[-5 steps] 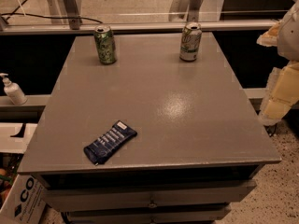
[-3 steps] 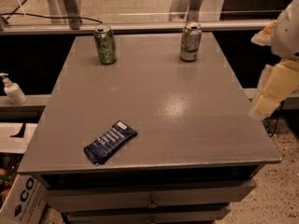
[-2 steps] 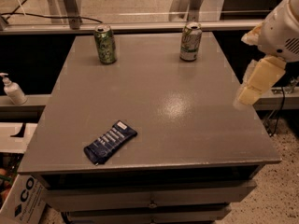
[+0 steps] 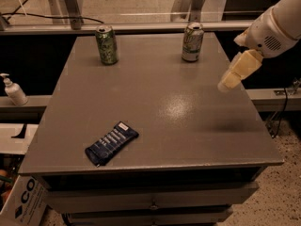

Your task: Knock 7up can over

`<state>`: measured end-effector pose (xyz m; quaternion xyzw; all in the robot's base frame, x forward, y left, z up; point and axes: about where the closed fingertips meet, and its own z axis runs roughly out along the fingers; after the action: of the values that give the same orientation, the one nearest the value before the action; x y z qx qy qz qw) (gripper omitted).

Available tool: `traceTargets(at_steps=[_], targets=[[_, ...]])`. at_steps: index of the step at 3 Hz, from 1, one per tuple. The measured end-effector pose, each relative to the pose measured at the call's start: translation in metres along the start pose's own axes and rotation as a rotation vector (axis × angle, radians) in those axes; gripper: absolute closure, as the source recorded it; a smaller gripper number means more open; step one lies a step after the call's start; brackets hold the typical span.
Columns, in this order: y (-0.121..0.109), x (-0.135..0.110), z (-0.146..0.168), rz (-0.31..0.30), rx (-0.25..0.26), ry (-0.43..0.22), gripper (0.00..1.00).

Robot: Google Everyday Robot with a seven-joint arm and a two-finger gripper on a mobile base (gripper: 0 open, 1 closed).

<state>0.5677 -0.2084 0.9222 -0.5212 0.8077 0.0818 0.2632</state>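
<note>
You saw a white, rounded arm (image 4: 277,22) with a small dotted grille, ending in a cream, blocky pincer (image 4: 226,84) that hung over the tabletop's (image 4: 155,107) right side.

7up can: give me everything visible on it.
The 7up can is a pale, silvery-white metal drink can with light green markings and a silver top. It stands upright and looks undented. It sits on the grey table near the far right corner, level with the darker green can to its left. Only the table touches it. The tool hangs above the table's right side, nearer the camera and apart from the can.
</note>
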Motion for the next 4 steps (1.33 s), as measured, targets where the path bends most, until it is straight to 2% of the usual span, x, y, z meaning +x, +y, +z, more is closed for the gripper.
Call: traceTargets(at_steps=[1, 2, 4], targets=[[-0.034, -0.001, 0.023, 0.067, -0.016, -0.068, 0.0], [-0.066, -0.007, 0.042, 0.143, -0.047, -0.202, 0.0], [-0.068, -0.007, 0.046, 0.144, -0.06, -0.224, 0.0]])
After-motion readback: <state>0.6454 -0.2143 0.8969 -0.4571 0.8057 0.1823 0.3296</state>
